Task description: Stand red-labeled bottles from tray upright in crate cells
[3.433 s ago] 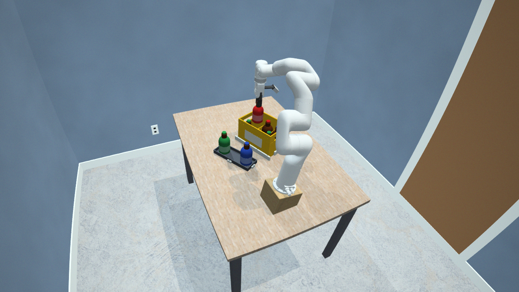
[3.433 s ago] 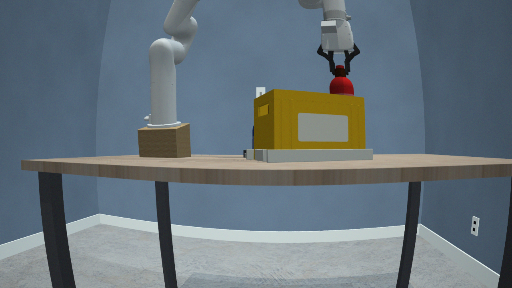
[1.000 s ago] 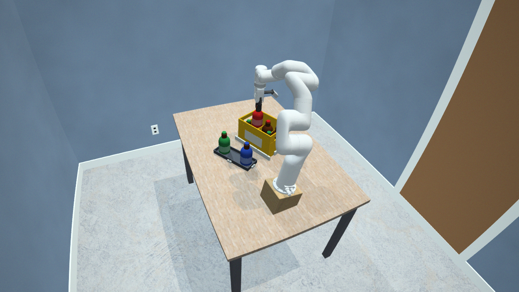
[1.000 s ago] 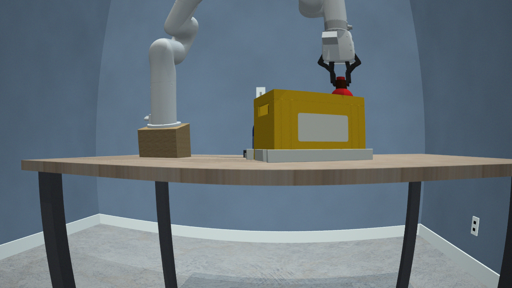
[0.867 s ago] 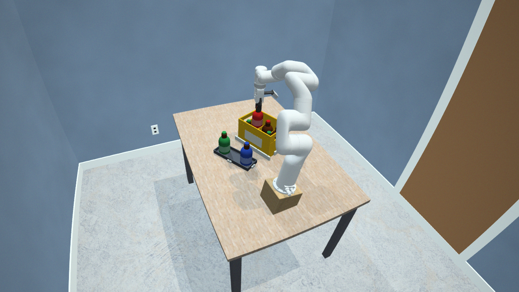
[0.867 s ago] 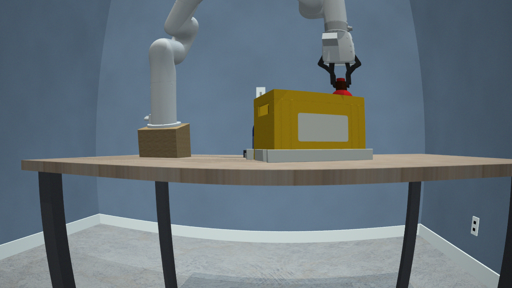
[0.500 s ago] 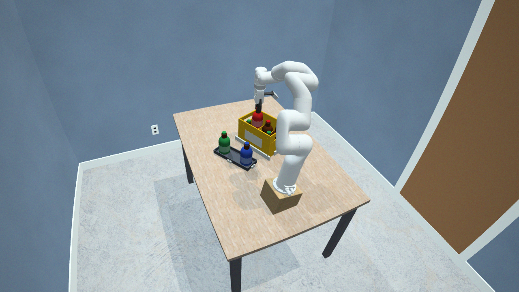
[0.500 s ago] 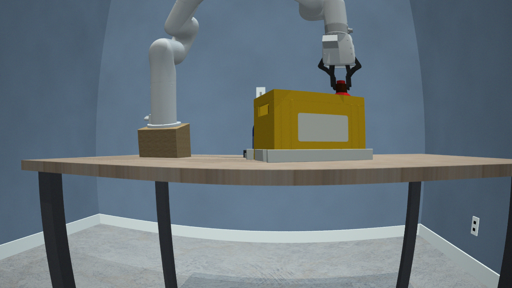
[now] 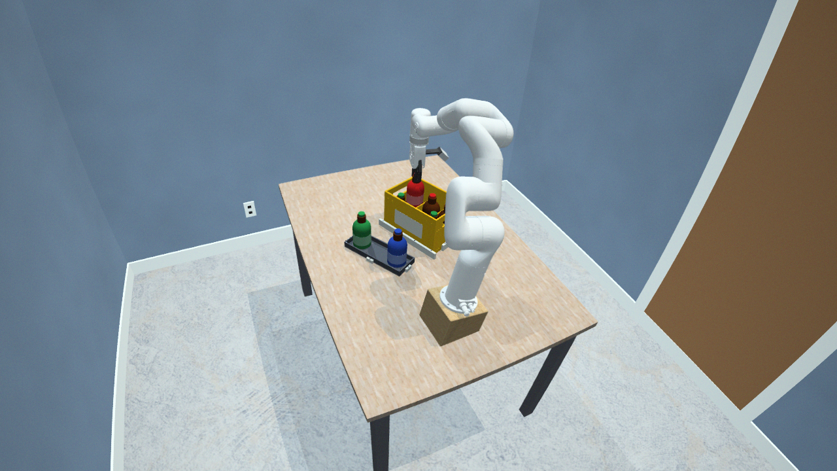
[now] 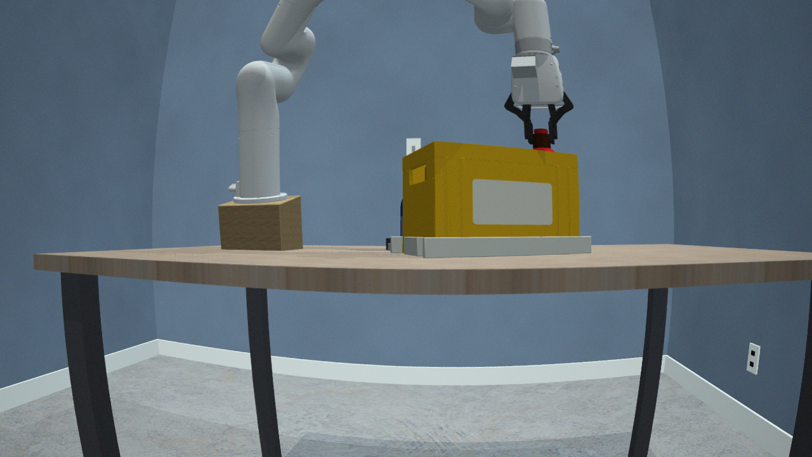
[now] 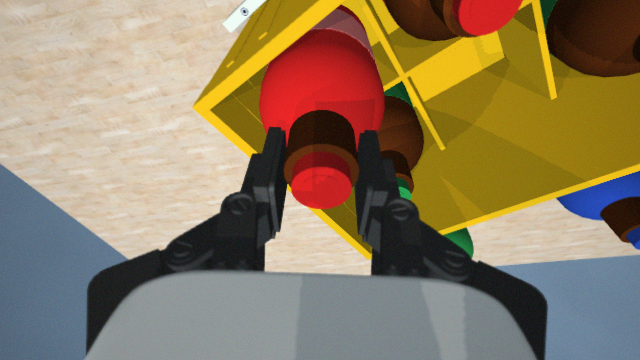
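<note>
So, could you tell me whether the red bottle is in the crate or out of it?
In: the red bottle sits mostly below the crate rim, the gripper on its neck.

The red bottle (image 9: pixel 414 193) (image 10: pixel 541 139) (image 11: pixel 322 90) sits lower (deeper) in the crate (image 9: pixel 407 218) (image 10: pixel 454 195) (image 11: pixel 220 102)
</note>
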Robot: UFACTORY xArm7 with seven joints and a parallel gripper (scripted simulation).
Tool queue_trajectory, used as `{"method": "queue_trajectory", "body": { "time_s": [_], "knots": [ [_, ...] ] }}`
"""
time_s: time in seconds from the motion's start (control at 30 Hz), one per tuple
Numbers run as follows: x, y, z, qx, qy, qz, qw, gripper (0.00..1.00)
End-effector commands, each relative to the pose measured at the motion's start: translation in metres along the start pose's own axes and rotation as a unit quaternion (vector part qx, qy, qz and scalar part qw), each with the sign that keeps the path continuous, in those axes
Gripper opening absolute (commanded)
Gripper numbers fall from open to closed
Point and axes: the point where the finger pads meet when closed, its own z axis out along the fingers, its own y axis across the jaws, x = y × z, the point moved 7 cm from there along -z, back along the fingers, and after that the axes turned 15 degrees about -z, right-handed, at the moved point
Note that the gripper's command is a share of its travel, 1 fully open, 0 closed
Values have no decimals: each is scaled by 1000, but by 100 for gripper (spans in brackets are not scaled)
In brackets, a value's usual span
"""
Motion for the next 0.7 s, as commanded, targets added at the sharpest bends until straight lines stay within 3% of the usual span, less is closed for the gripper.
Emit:
{"method": "queue_trajectory", "body": {
  "time_s": [0.0, 0.67],
  "knots": [
    [0, -1, -3, 3, 0, 0, 1000, 0],
    [0, -1, 0, 3, 0, 0, 1000, 0]
  ]
}}
